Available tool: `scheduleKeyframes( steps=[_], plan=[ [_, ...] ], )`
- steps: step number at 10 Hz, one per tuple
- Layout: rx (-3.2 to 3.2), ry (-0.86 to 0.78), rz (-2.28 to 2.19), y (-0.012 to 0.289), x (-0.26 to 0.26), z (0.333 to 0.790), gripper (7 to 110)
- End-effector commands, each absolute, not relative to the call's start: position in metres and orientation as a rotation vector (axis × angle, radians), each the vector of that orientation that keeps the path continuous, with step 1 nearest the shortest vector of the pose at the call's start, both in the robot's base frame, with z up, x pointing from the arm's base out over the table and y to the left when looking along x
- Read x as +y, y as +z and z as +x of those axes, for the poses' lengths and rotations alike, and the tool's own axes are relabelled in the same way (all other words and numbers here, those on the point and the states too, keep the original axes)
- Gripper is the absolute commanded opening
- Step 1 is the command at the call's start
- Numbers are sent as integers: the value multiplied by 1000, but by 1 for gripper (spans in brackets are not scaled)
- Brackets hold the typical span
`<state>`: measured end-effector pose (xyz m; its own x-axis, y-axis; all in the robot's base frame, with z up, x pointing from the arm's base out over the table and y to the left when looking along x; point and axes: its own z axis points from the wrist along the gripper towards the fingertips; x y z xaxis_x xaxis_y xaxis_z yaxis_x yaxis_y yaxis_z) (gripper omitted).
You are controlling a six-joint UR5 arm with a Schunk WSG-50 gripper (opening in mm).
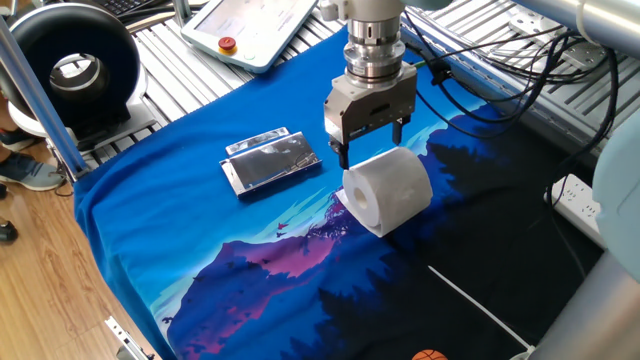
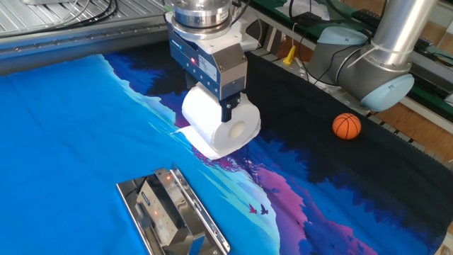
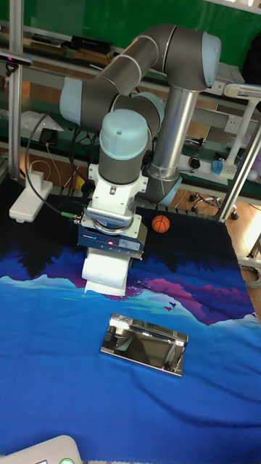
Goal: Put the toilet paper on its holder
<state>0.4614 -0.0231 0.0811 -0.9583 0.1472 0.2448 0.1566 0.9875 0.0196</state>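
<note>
Tall fixed view: unlabelled toilet paper (image 3: 105, 273)

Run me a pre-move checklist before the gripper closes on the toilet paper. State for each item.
1. Gripper over the toilet paper, fingers astride it: ok.
2. Fingers down far enough to clamp the roll: not ok; the tips sit at its top.
3. Roll lying on its side on the cloth, hollow end showing: ok.
4. Loose sheet clear of the fingers: ok; it trails on the cloth below.
5. Holder lying apart from the roll, nothing on it: ok.
6. Orange ball out of the way: ok.
</note>
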Motion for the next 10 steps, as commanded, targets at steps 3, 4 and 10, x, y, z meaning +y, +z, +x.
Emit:
scheduleKeyframes(
  steps=[3, 4, 10],
  plan=[
    [-2863, -67, -242, 80, -26, 462, 110],
    [-2862, -63, -238, 80, -29, 463, 110],
    [-2862, -77, -227, 79, -26, 465, 110]
  ],
)
